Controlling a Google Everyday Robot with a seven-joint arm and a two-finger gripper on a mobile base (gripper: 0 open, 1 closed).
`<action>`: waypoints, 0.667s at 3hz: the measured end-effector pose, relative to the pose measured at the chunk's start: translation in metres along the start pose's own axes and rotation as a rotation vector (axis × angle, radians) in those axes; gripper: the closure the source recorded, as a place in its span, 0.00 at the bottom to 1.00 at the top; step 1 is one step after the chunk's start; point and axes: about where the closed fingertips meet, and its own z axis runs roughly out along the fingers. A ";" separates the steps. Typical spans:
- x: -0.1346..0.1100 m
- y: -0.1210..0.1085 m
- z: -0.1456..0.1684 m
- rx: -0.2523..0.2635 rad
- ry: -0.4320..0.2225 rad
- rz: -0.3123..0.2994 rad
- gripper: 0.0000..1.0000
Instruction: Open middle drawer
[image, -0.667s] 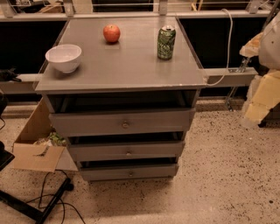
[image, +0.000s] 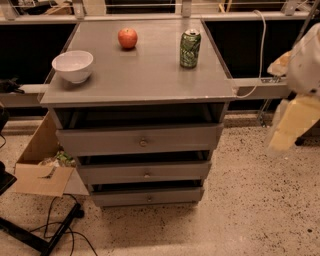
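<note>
Jaws: at the right edge of the view, at the lower end of a pale, blurred arm (image: 306, 60); they hang off the table's right side, touching nothing; whether they stand open or closed cannot be told.
Middle drawer (image: 110, 173): left of the jaws and lower, well apart from them; second of three grey fronts, low and flat, with a tiny round knob (image: 147, 175) at its centre; a dark gap shows above the front.
Top drawer (image: 100, 141): left of the jaws, at about their height; taller front, brass knob (image: 143, 142).
Lowest drawer (image: 120, 198): left of the jaws and far below, under the middle drawer.
Table (image: 150, 82): grey top, left of the jaws and higher.
Can (image: 190, 48): upright on the table, the nearest thing there to the jaws; green with pale markings, writing not readable.
Apple (image: 127, 38): red, left of the can.
Bowl (image: 73, 65): white, farthest from the jaws, at the table's left edge.
Box (image: 37, 177): brown cardboard on the floor beyond the drawers; no readable print.
Cable (image: 259, 55): white, between table and jaws.
</note>
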 end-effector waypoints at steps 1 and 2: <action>-0.014 0.032 0.034 0.044 -0.026 0.023 0.00; -0.027 0.057 0.088 0.052 -0.033 0.017 0.00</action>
